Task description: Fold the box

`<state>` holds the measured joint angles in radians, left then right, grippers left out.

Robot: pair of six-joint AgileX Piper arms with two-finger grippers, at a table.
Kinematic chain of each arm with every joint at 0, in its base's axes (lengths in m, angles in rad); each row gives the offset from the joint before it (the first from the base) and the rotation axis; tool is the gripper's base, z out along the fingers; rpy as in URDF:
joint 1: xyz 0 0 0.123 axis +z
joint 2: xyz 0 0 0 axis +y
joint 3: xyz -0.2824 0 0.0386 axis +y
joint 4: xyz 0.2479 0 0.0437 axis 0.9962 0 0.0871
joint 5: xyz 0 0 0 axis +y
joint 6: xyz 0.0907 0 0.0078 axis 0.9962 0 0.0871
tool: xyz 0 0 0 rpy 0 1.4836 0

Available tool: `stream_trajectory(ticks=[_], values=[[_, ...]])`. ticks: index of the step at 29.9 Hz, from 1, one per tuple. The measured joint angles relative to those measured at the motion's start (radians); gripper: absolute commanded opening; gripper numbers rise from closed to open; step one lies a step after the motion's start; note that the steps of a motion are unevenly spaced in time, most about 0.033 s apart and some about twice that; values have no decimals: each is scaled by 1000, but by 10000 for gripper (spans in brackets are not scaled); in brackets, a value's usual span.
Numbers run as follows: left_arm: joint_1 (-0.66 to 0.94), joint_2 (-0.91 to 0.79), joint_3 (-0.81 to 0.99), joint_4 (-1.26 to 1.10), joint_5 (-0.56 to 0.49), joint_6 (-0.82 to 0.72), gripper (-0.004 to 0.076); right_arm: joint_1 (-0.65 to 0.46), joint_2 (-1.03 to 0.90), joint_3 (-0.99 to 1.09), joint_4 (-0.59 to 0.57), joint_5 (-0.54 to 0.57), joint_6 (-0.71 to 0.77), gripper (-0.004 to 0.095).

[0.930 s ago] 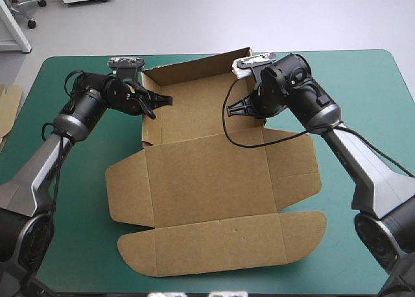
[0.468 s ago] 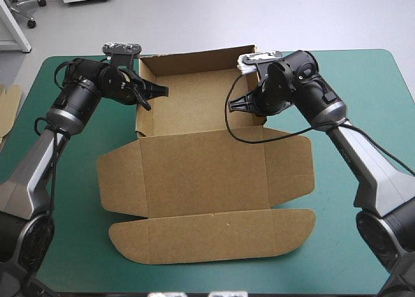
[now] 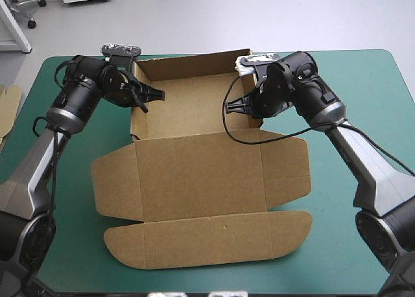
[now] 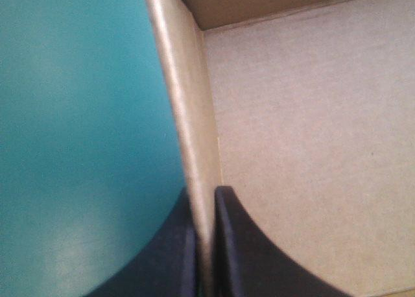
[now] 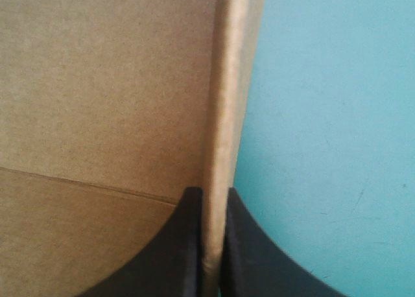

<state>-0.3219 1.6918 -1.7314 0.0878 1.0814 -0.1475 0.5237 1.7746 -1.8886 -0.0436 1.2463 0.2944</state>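
Brown box (image 3: 201,180), lid flat, on the teal-green table (image 3: 379,83).

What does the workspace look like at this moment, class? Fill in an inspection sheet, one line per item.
Surface: table with a teal-green cover; the box lies across its middle.
Job's things: box of brown board; far wall and both side walls raised; lid and side flaps flat toward the near edge.
Clutter: more brown board at the table's left edge.
Grippers: left end effector shut on the box's left side wall; right end effector shut on its right side wall.
Cables: the robot's own, and some on the floor beyond the table.
Surroundings: a wheeled chair base and a white cabinet on the grey floor beyond the table.
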Motion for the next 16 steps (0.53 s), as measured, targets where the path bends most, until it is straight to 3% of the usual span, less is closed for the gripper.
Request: stream_trajectory(ticks=[8,16], values=[[0,38,-5,17,68,0,-14,-10,35,6,33,1,-13,-14],[-1,87,-5,-11,63,0,-14,-63,50,12,67,2,-51,-14]])
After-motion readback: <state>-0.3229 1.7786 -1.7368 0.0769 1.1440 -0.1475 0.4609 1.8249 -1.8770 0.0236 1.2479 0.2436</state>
